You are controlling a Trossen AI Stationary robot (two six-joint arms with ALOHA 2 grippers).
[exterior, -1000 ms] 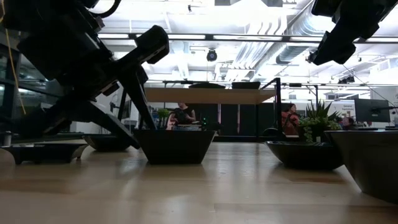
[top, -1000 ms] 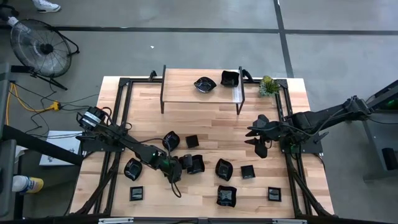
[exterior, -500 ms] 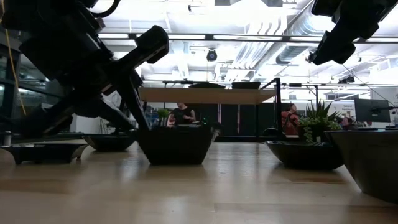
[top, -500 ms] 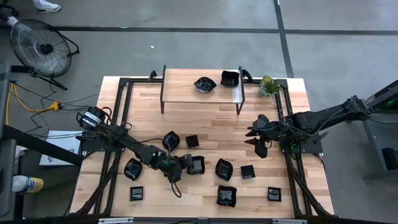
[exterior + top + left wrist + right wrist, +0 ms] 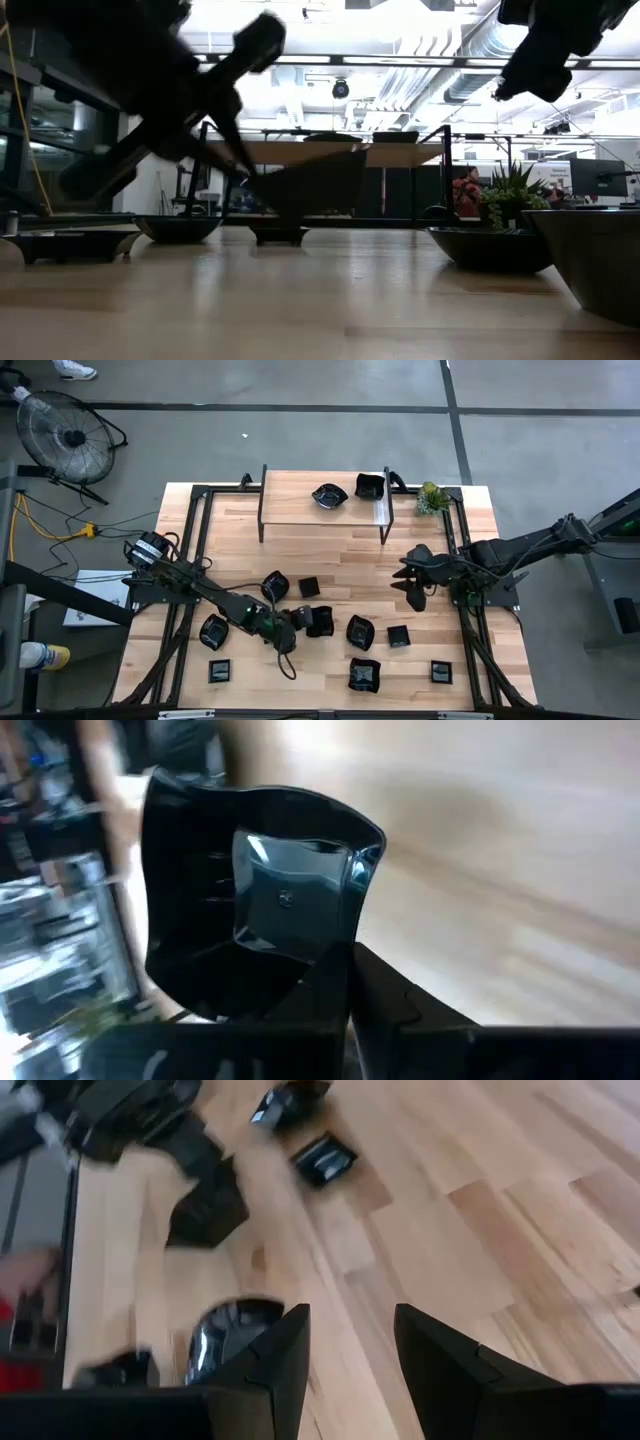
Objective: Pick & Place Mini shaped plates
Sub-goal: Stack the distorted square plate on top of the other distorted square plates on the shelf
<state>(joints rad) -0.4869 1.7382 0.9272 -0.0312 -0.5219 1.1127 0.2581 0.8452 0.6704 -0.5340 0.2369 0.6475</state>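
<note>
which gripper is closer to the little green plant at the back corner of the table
Right. The right gripper hovers open over the table's right side, a short way in front of the green plant. The left gripper, shut on a black plate, is far across toward the front left.

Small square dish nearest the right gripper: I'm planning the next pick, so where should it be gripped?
Probably pinch one rim wall of the small square dish, one finger inside, one outside, coming straight down: it seems to sit open side up, walls standing.
</note>
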